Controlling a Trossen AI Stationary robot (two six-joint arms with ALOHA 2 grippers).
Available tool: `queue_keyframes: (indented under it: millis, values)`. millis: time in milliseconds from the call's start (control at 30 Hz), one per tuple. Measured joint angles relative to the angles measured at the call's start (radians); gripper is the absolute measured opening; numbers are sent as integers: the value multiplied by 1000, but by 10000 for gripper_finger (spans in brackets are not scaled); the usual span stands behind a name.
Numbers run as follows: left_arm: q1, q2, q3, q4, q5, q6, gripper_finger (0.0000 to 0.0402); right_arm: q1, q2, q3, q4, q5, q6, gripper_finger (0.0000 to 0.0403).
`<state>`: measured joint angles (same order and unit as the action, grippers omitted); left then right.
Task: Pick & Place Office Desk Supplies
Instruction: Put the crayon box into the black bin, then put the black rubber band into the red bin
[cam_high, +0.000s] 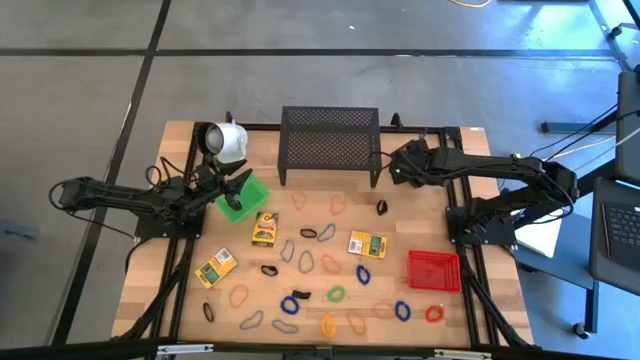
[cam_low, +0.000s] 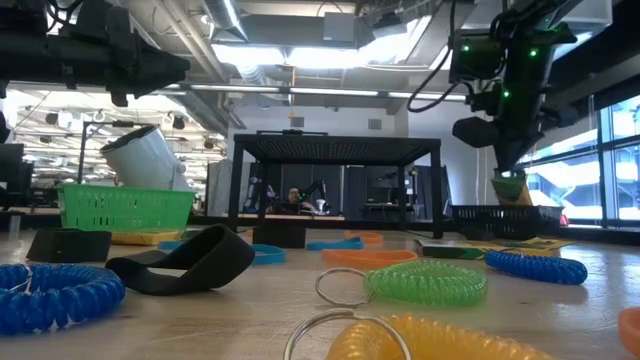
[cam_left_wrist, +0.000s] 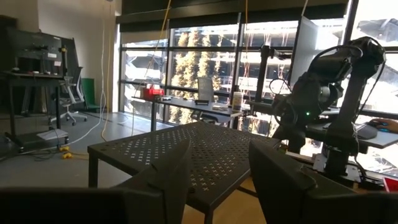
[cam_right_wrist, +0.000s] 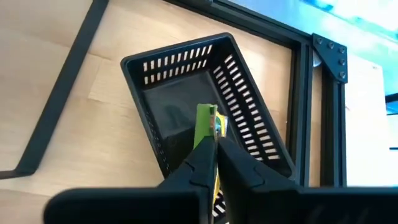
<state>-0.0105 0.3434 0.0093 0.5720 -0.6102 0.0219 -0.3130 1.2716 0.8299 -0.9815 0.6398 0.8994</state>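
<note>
Table (cam_high: 150, 290): right gripper (cam_right_wrist: 216, 146) above black basket (cam_right_wrist: 249, 118).

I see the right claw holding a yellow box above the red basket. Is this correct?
Not quite. The right claw does hold a yellow box edge-on, but the basket below it is the black basket, not the red one. The right wrist view shows this. The red basket sits elsewhere, nearer the table's front, in the high view.

The yellow box (cam_right_wrist: 213, 127) is mostly hidden behind the right gripper (cam_right_wrist: 216, 144) jaws (only its edge shows).
</note>
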Motion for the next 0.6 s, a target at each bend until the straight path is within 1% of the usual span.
queue_keyframes:
  millis: [300,400,467,600]
  values:
    - [0,0,0,0,0,0,157,0,0,0,26,78,-51,75]
    - [0,0,0,0,0,0,157,0,0,3,24,80,-87,94]
    - [0,0,0,0,0,0,157,0,0,21,26,45,-112,104]
    - [0,0,0,0,0,0,157,29,0,45,26,-81,-205,113]
